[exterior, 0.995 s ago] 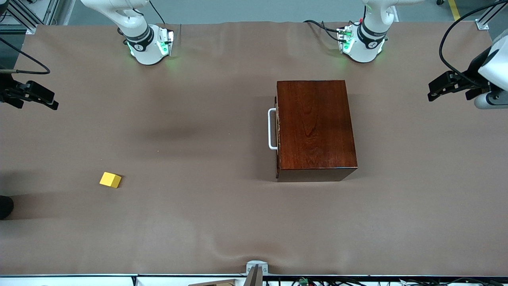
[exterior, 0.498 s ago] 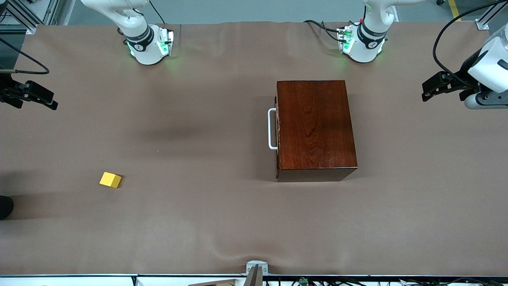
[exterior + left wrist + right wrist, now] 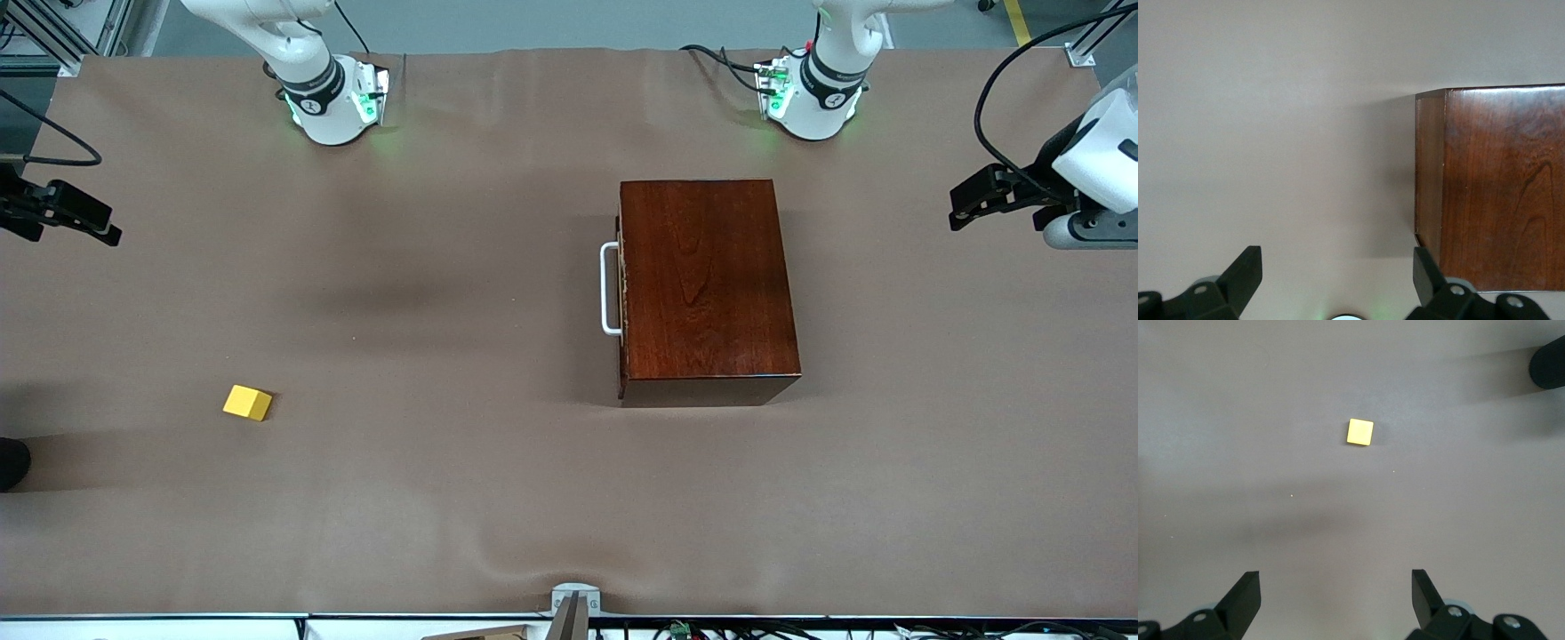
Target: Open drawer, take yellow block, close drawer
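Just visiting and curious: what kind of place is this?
Probably a robotics lab or test bench: two white robot arms are mounted on a cloth-covered table, with cables around, and only a wooden box and yellow block as props.

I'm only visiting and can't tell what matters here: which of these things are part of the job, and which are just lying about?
Part of the job:
- drawer, shut, white handle
- yellow block, on the table
- left gripper, fingers open
- right gripper, fingers open

Just lying about:
- brown table cover
- metal bracket at the table's edge
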You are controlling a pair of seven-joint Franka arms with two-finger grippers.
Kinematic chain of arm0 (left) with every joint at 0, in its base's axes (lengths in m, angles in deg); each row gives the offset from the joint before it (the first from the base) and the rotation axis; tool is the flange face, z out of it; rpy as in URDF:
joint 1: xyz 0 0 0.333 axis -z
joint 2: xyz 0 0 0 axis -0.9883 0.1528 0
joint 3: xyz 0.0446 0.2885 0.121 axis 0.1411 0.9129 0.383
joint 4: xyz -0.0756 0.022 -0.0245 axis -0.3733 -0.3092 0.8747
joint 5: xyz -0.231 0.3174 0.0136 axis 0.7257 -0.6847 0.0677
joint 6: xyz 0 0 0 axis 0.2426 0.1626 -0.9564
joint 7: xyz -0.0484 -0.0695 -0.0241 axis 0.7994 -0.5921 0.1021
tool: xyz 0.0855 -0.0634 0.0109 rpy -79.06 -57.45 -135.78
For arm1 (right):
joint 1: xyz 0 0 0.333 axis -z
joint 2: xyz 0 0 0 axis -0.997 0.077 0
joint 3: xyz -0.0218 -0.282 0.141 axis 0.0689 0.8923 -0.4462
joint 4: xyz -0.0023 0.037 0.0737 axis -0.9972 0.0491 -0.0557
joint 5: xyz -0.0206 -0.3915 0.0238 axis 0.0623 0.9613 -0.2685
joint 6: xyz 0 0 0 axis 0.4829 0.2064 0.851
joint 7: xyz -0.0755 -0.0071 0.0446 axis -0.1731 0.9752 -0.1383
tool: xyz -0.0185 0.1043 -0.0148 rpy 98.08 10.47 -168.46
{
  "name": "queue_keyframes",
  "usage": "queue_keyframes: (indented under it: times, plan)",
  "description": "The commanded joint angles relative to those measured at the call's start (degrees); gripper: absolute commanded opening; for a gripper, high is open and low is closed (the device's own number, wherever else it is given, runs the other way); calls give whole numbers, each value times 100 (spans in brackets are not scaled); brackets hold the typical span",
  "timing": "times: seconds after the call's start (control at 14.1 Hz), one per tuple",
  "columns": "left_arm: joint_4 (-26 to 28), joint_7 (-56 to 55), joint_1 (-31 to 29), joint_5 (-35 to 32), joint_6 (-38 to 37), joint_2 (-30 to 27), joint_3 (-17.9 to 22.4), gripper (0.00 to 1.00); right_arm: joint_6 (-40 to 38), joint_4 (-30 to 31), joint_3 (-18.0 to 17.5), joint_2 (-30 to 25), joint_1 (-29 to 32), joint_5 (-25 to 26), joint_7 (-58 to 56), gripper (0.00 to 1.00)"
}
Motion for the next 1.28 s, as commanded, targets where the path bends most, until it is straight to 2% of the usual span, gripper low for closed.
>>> queue_keyframes:
  times: [0.0, 1.21]
  plan:
    - [63, 134, 35, 8, -64, -45, 68, 100, -66, -68, -55, -16, 88, -33, 10, 100]
    - [80, 116, 17, -1, -38, 44, -11, 100, -66, -77, -55, -16, 88, -24, 10, 100]
